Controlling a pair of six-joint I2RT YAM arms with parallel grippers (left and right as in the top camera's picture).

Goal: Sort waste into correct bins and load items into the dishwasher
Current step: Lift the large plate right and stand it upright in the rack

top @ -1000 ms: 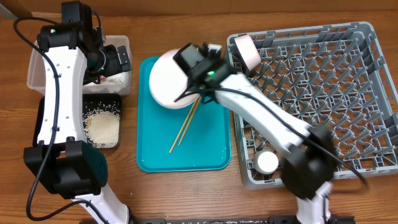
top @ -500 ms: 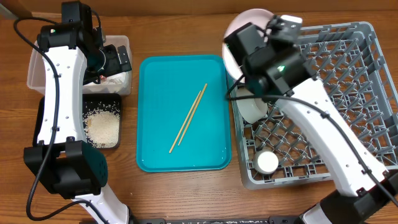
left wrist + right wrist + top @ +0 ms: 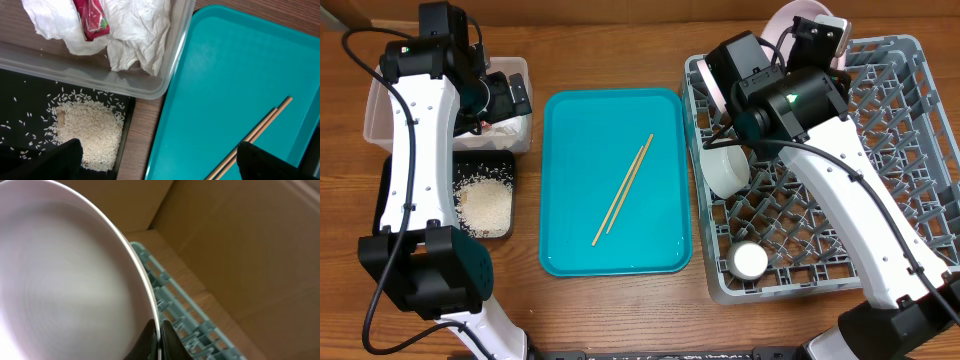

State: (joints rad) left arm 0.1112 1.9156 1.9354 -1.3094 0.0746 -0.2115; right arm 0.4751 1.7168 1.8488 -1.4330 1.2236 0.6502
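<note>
My right gripper (image 3: 159,330) is shut on the rim of the larger pale pink-white plate (image 3: 60,280) and holds it on edge over the far side of the grey dish rack (image 3: 880,170); the plate (image 3: 782,17) shows past the arm. The smaller plate (image 3: 706,82) stands in the rack's far left corner. A pale bowl (image 3: 725,170) and a white cup (image 3: 750,262) sit in the rack. Two chopsticks (image 3: 625,190) lie on the teal tray (image 3: 570,240). My left gripper (image 3: 160,167) is open and empty over the clear tub's edge.
The clear tub (image 3: 100,82) holds a crumpled napkin (image 3: 135,35) and a red wrapper (image 3: 92,20). The black tray (image 3: 392,190) holds a heap of rice (image 3: 87,132). My left arm (image 3: 415,130) lies across both bins. A cardboard wall (image 3: 240,240) stands behind the rack.
My right gripper has carried the larger plate from the teal tray up to the far side of the rack and tipped it on edge. The left arm has not moved.
</note>
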